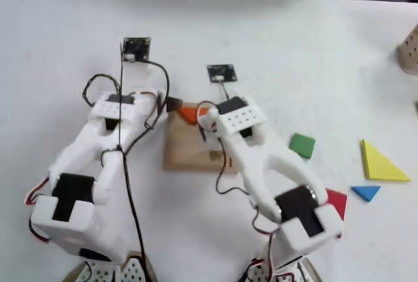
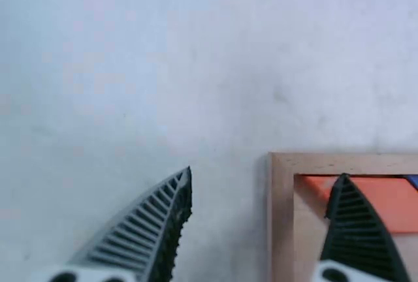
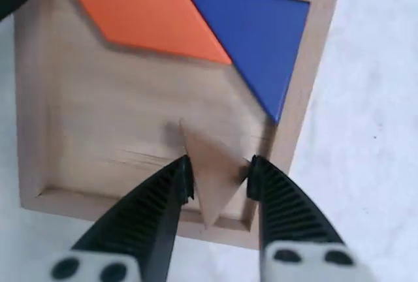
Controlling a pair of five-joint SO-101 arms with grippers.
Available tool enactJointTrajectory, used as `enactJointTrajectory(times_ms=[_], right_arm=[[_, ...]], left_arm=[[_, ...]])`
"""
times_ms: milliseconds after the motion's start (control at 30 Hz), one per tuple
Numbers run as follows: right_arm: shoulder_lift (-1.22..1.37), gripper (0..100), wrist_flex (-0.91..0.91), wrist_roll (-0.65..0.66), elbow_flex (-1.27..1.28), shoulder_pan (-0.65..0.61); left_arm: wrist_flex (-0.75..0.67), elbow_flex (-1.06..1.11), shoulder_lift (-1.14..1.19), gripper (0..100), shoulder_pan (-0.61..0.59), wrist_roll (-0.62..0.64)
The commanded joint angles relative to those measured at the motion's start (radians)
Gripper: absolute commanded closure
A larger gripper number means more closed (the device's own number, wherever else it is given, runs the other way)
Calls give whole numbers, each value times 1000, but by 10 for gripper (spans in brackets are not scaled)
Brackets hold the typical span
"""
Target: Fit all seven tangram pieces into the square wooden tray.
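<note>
Tan triangle (image 3: 206, 158) clamped in my right pincer (image 3: 219, 168) over tray (image 3: 321, 66); left pincer (image 2: 266, 174) spread wide, straddling tray rim.

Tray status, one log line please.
tray: orange piece, blue triangle inside | right gripper: shut on tan triangle | left gripper: open, astride tray wall

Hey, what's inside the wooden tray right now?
An orange parallelogram and a blue triangle lie along one edge. A wood-coloured triangle sits clamped in the right gripper, which covers part of the tray floor.
</note>
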Motion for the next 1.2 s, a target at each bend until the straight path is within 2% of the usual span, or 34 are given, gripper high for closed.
enactJointTrajectory(times_ms=[0,67,167,300,400,567,667,800,867,967,1067,1167], right_arm=[[39,750,-12,-2,-78,-12],[61,728,22,25,-110,-7],[56,749,157,64,-183,4],[5,783,295,77,-255,87],[-71,817,317,133,-255,180],[-176,927,272,190,-150,337],[-185,985,168,190,-72,392],[-182,971,128,180,-66,430],[-182,971,128,180,-66,433],[-182,971,131,180,-66,433],[-182,970,128,180,-66,430],[-182,968,128,180,-66,429]], left_arm=[[5,-48,-4,669,21,-32],[5,-48,-4,669,21,-32],[8,-48,-5,669,21,-32],[12,-48,-10,671,21,-32],[32,-48,-13,672,21,-32],[158,-44,-82,675,54,-28],[206,6,-171,745,125,-34],[199,100,-315,912,280,-34],[147,161,-361,983,367,-44],[-2,279,-377,968,493,-98],[-170,348,-354,978,598,-71],[-219,331,-289,978,642,-26]])
